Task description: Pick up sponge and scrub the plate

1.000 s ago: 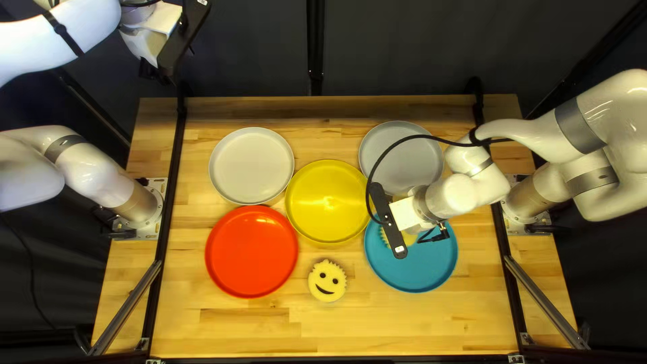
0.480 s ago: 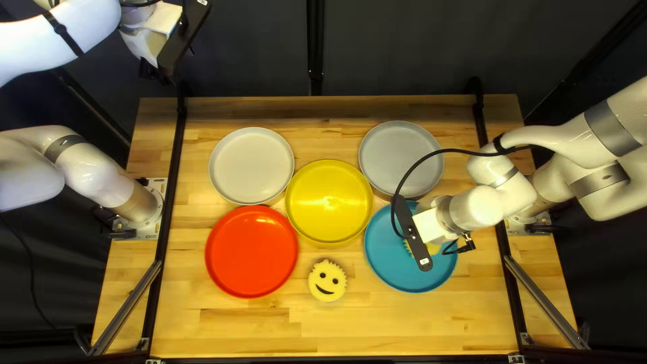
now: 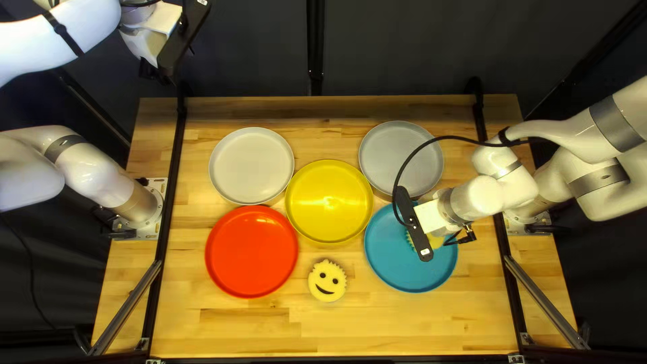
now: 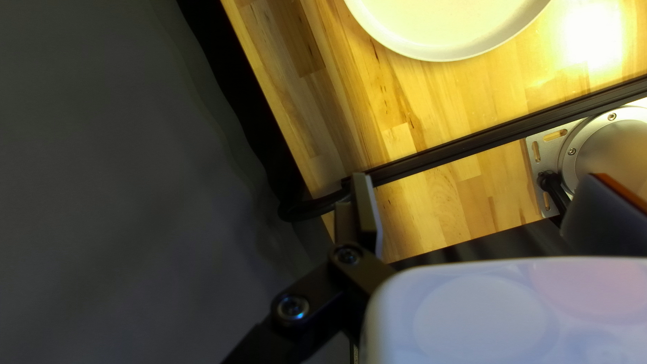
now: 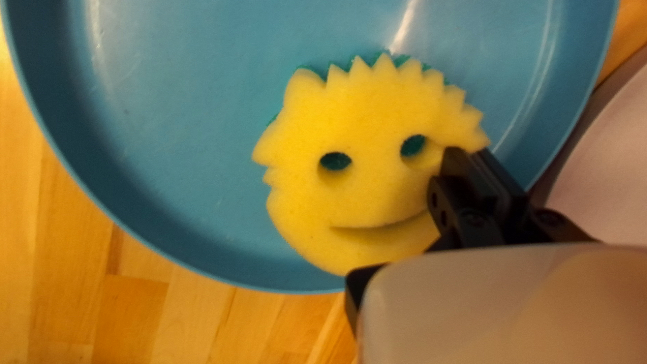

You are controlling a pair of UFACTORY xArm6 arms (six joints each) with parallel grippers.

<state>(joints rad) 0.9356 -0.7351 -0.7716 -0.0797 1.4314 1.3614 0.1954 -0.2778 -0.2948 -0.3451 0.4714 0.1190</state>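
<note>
1. A dark curtain point(image 3: 404, 54) hangs behind your pale wooden table point(image 3: 236, 330).
2. Your left arm point(image 3: 50, 42) is raised beyond the far-left corner, its gripper point(image 3: 153, 70) wide.
3. Your right arm point(image 3: 573, 138) reaches over the round blue plate point(image 3: 404, 269).
4. Your right gripper point(image 3: 430, 217) pinches the yellow smiley-faced sponge point(image 5: 364, 128) on that plate.

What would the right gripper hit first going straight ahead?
Probably the blue plate: in its wrist view, the right gripper holds the sponge's edge. The blue plate lies beneath.
</note>
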